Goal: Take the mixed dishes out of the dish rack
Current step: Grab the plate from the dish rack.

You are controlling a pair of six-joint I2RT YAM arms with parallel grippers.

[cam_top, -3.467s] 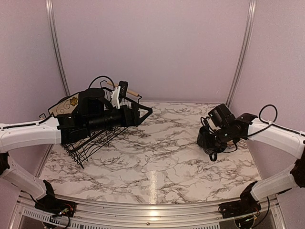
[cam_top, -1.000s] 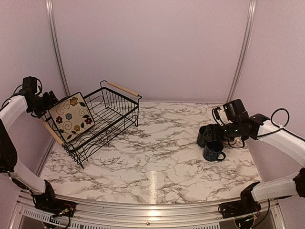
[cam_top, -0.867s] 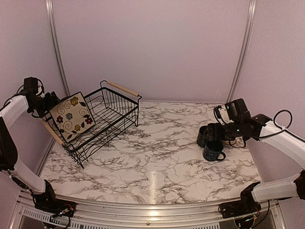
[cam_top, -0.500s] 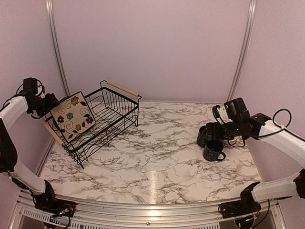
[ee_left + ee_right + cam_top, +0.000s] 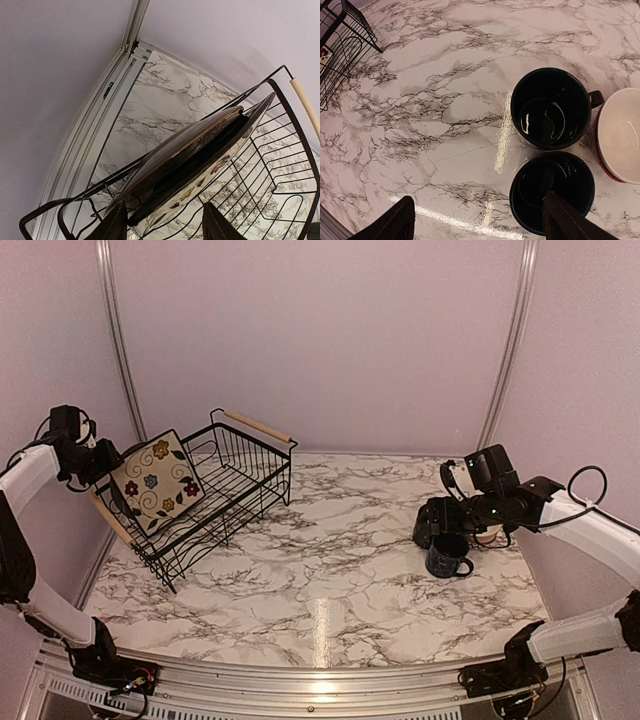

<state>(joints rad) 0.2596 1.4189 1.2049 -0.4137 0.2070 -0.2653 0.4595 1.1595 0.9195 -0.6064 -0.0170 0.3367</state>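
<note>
Your left gripper point(image 5: 95, 458) sits at the rack's point(image 5: 235, 480) left end, where the flowered plate point(image 5: 157, 483) leans upright with a brown plate point(image 5: 185, 145) right behind it. In the left wrist view the fingers stand either side of the two plate edges. I cannot tell whether they are pressing yet, or whether they have one plate or both. Before you lift, make sure only the flowered plate is caught, since the brown one looks likely to come along and slip. Take it high enough to clear the wire rim, keep it on edge, and lay it flat only over the bare table point(image 5: 330, 570). Your right gripper point(image 5: 480, 225) is spread wide and holds nothing. It hangs above a mug point(image 5: 551, 107), a second mug point(image 5: 552, 195) and a bowl point(image 5: 620, 135) set close together on the table's right side, so keep it out of the plate's path. Three and a half seconds ago the left arm reached right across the rack and hid the plate, and the right gripper was low among the mugs. Over the last second the flowered plate has crept slightly up and to the right.
</note>
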